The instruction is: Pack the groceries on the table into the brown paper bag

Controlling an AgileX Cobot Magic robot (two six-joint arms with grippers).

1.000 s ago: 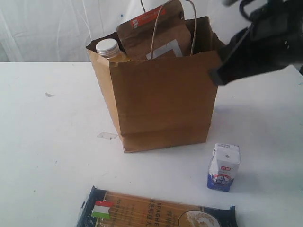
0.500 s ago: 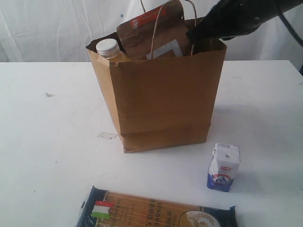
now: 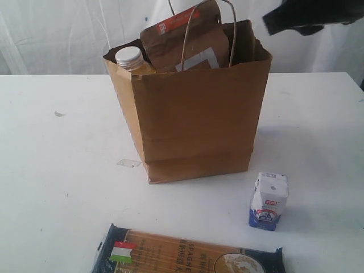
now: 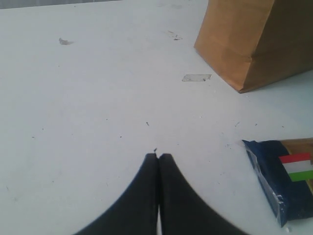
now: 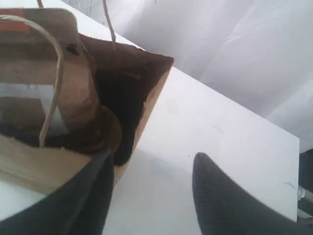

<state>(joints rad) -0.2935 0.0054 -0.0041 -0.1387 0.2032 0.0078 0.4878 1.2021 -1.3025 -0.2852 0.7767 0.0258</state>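
- Claw status, left side: left claw (image 4: 157, 161) is sitting pinched fully together, gripping nothing, hanging over bare table (image 4: 88, 122). Exterior view isn't catching it.
- dark-blue spaghetti pack (image 3: 187, 253) is lying flat at the near edge, long axis running left-right. One end is showing close to the left claw, so I'm judging that arm the nearer one for it. Frame is cutting off its near side.
- brown paper bag (image 3: 193, 119) is standing upright mid-table, with yellow white-capped bottle (image 3: 129, 57) and brown pouch (image 3: 185, 37) poking out the top. Interior is reading dark, so I can't tell what else is sitting down there.
- white-blue carton (image 3: 269, 200) is standing upright near-right of the bag, apart from it.
- right claw (image 5: 152, 161) is hanging above the bag's right top edge, jaws partly open, carrying nothing. Carton is sitting nearward of it and well below, clear of the bag, so the right arm is looking like the closer one for that pick.
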